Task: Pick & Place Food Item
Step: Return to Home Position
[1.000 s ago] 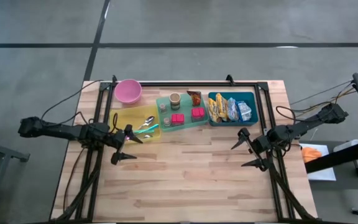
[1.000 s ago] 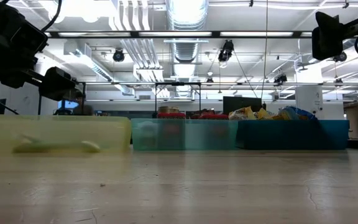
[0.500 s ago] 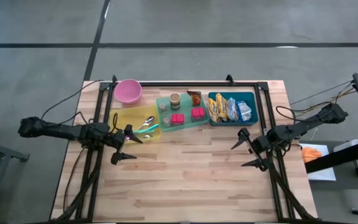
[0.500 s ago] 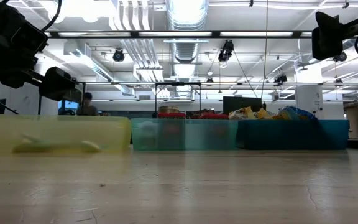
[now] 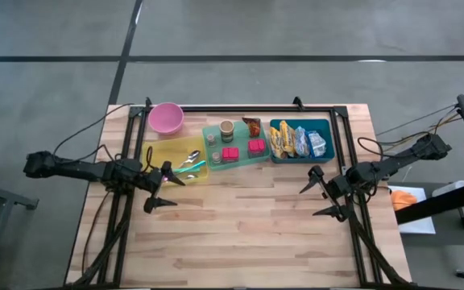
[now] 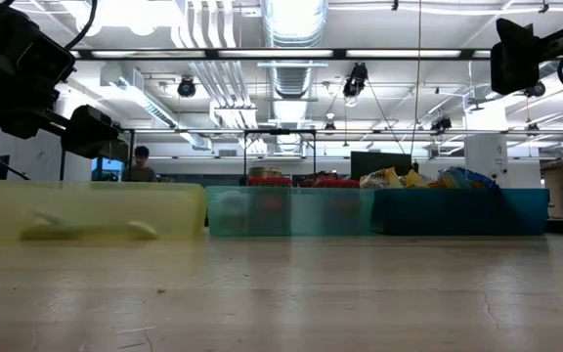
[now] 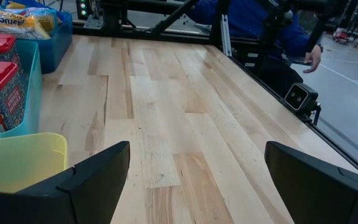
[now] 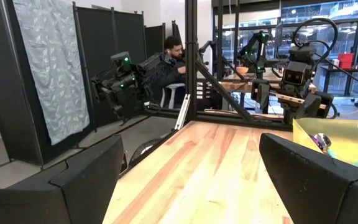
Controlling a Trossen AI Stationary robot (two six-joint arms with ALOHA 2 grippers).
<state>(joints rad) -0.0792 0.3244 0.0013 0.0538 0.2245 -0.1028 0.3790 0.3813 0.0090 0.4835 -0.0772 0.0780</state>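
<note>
To home well, we judge both arms should draw back level, clear of the bins. Our left gripper (image 5: pixel 166 188) hangs wide open toward the table's left edge, beside the yellow bin (image 5: pixel 161 153). The red seasoning cans (image 5: pixel 229 154) sit in the green bin (image 5: pixel 244 163) at mid far edge, apart from both grippers. Our right gripper (image 5: pixel 316 197) gapes empty toward the right edge.

The green bin (image 5: pixel 240 134), shallow and translucent, stands at the far middle of the table (image 5: pixel 240 225); red seasoning cans (image 5: pixel 229 154) with red lids sit upright inside it, near its front wall.
</note>
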